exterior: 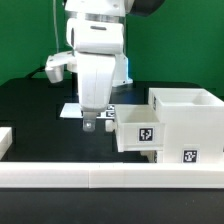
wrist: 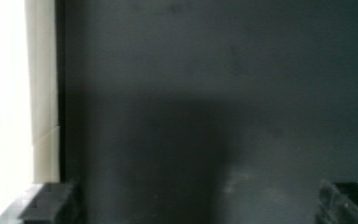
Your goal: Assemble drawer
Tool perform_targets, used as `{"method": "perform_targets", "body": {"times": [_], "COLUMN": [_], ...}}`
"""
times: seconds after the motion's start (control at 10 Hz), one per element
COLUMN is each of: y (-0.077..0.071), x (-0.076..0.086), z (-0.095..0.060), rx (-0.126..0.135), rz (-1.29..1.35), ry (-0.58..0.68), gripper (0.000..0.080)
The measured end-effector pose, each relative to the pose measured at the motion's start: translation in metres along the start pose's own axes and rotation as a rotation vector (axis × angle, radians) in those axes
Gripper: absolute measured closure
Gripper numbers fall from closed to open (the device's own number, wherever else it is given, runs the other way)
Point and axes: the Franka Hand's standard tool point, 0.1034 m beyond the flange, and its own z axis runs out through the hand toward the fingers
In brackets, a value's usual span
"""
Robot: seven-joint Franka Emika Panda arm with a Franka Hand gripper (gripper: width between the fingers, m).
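The white drawer housing [exterior: 187, 108] stands on the black table at the exterior view's right, with its open side up. A smaller white tray [exterior: 138, 130] with a black-and-white tag sits against its left front. My gripper [exterior: 97, 123] hangs just above the table, close to the left of that tray and apart from it. In the wrist view my gripper [wrist: 202, 205] is open: both dark fingertips [wrist: 51, 204] stand far apart with only bare black table between them. A white surface [wrist: 12, 90] fills one edge of the wrist view; I cannot tell which part it is.
A long white rail [exterior: 100, 176] runs along the table's front edge. The marker board [exterior: 72, 111] lies flat behind my gripper. A small white piece [exterior: 5, 140] shows at the exterior view's far left. A green wall stands behind.
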Motion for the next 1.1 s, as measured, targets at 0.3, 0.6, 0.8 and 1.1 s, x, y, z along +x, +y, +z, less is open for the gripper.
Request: {"method": "perform_targets", "body": {"times": [0.3,0.6,0.8,1.1], "y": [0.004,0.009,0.015,0.018], "x": [0.003,-0.001,0.013,0.036], "z": [0.001,0.003,0.000,-0.001], "rx": [0.007,0.022,0.018,0.008], "rz": [0.012,0.048,0.063,0.045], "ry": [0.064,0.141,0.148,0.163], "gripper": [0.0150,0.0150,0.0150,0.0150]}}
